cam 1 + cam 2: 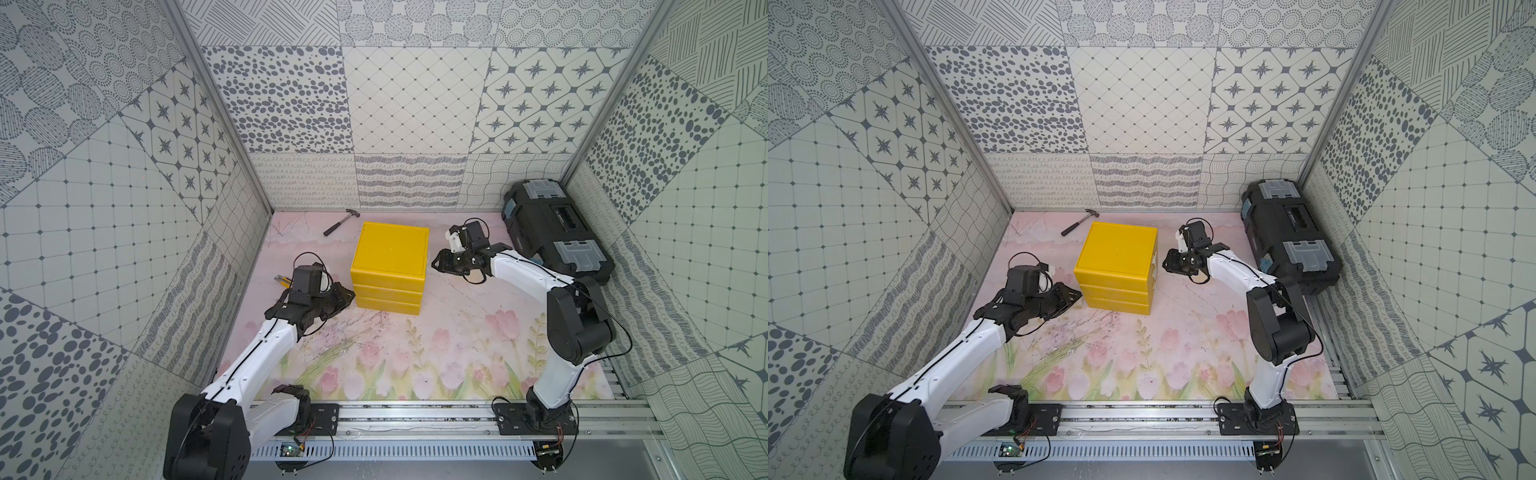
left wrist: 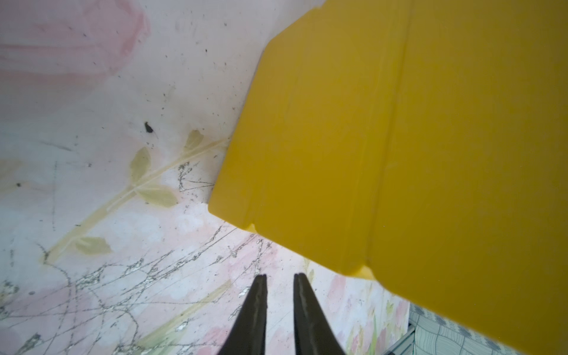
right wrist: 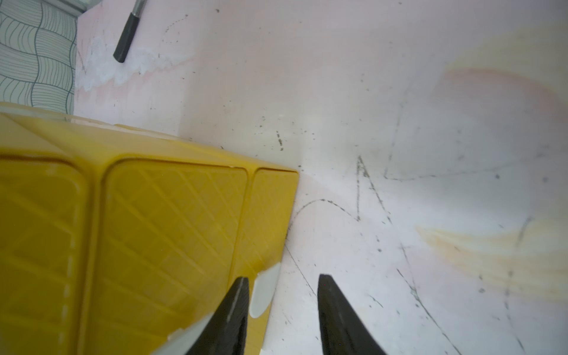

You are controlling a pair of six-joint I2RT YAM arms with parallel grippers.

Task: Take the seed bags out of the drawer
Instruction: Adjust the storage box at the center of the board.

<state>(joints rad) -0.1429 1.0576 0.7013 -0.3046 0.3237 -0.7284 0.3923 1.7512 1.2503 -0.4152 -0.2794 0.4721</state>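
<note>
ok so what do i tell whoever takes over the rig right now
left gripper: jaws slightly apart, empty, low beside the yellow drawer unit, at its near corner.
right gripper: open, empty, at the side of the unit where the drawer fronts face, with a white handle next to one finger, not clamped.
seed bags: none in view. All three drawers look shut.
done: nothing is out yet.
left: pull a drawer open, then lift the bags out.

In both top views the scene is overlooked from above. The yellow cabinet is framed closely by both wrist views.
</note>
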